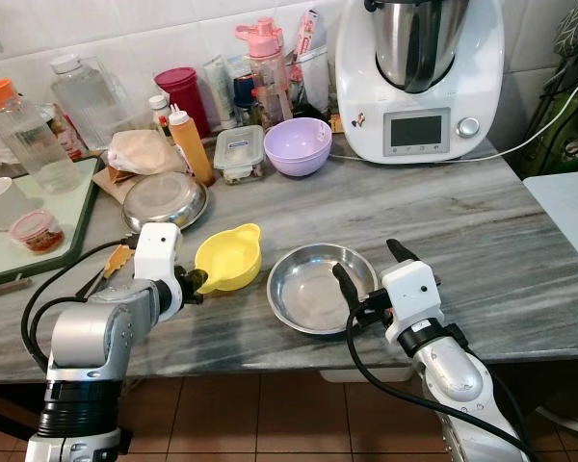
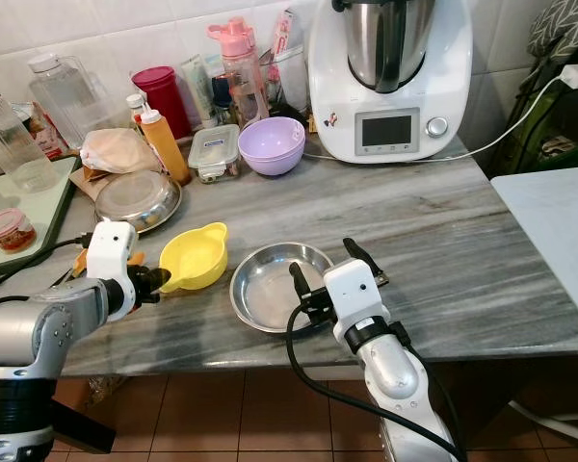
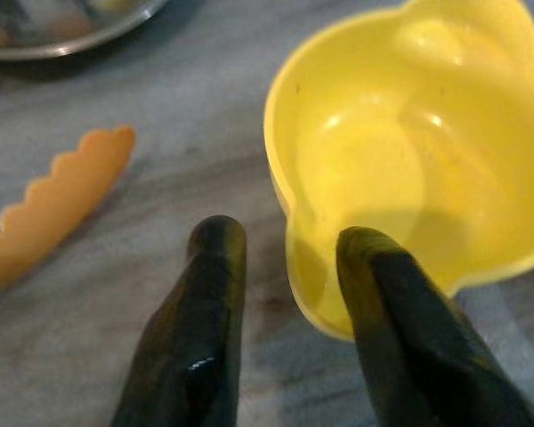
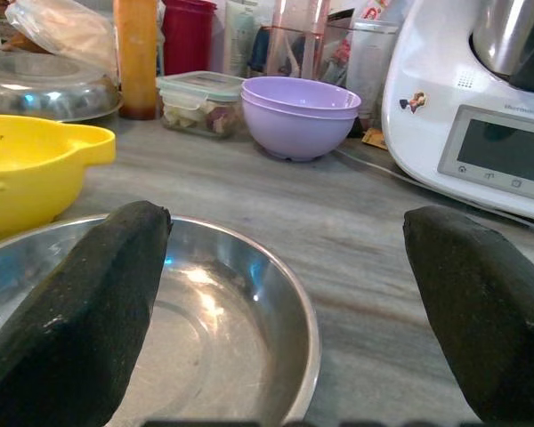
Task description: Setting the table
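My left claw sits at the near-left rim of the yellow bowl, fingers a little apart: in the left wrist view one finger lies over the bowl's wall and the other hovers outside it above the counter, so the rim runs between them, not yet clamped as far as I can judge. The bowl lies just ahead and to the right of that claw, its small handle lobe pointing away toward the back of the counter. My right claw is spread wide, one finger over the right rim of the steel plate and the other out past it above bare counter. The plate sits just beside the bowl, to its right, near the front edge. So the left arm is nearer the bowl, the right nearer the plate. An orange scalloped tool lies to the left of my left claw, apart from it.
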### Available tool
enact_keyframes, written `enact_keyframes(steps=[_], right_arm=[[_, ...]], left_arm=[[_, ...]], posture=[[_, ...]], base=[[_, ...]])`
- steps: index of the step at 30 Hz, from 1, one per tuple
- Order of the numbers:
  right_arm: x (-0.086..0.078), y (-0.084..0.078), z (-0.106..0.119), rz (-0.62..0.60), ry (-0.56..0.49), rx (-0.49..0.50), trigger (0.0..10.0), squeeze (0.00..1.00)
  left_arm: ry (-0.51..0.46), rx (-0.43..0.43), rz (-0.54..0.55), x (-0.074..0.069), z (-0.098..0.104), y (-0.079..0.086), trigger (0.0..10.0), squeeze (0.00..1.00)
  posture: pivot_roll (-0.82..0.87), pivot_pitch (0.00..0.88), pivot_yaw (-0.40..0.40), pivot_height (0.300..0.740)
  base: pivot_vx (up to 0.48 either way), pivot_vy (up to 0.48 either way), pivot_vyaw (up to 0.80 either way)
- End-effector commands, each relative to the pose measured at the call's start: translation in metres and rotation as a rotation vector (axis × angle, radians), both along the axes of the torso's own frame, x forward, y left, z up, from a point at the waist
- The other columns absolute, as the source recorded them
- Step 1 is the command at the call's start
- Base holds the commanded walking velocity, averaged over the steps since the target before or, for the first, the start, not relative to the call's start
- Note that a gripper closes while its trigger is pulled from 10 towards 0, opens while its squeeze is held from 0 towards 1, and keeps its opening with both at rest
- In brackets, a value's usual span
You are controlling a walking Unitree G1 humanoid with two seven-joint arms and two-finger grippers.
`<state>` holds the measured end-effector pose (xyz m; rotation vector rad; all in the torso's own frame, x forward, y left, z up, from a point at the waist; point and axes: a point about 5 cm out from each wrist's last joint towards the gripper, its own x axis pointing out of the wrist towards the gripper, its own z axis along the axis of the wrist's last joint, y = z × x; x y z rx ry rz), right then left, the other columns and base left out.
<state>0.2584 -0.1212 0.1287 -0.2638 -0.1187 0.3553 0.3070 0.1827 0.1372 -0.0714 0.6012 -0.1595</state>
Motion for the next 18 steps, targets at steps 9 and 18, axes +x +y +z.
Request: enact_keyframes(steps=[9,18], right_arm=[[0.003,0.007,0.001,0.03,-0.009,0.002,10.0,0.0],[0.009,-0.001,0.003,-0.005,-0.024,-0.028,10.0,0.0]], left_arm=[[-0.129,-0.064,0.067,-0.002,0.022,0.011,10.0,1.0],[-0.42,-0.134,0.111,-0.022,0.043,0.014,10.0,1.0]], posture=[[-0.19,0.0,0.162,0.74],[-0.17,0.0,0.13,0.74]], base=[[0.0,0.0,0.0],[0.0,0.0,0.0]])
